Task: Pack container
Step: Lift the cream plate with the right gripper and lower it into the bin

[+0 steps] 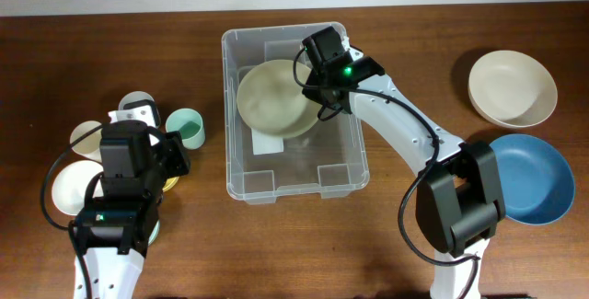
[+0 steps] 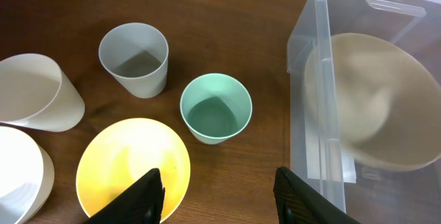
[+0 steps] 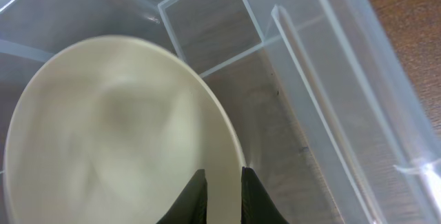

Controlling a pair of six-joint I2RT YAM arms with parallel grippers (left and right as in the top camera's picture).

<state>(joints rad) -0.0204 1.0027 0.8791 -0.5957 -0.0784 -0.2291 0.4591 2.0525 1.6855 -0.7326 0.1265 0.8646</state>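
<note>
The container (image 1: pixel 241 178) is a large clear plastic tub at the table's middle. My right gripper (image 1: pixel 324 80) is opening and has just let go of the rim of a pale green bowl (image 1: pixel 271 98), which is dropping inside the tub's far half. The right wrist view shows the fingers (image 3: pixel 222 195) parted at that bowl's edge (image 3: pixel 110 127), with the tub wall (image 3: pixel 324 65) beside it. My left gripper (image 2: pixel 217 196) is open and empty, above a yellow bowl (image 2: pixel 124 158). The tub (image 2: pixel 310 100) and the pale green bowl (image 2: pixel 372 107) show at the right of the left wrist view.
A mint cup (image 1: pixel 186 126), a grey cup (image 1: pixel 138 106) and white cups (image 1: pixel 85 135) stand left of the tub. A white bowl (image 1: pixel 64 189) lies near the left arm. A cream bowl (image 1: pixel 512 86) and a blue bowl (image 1: pixel 538 178) lie at the right.
</note>
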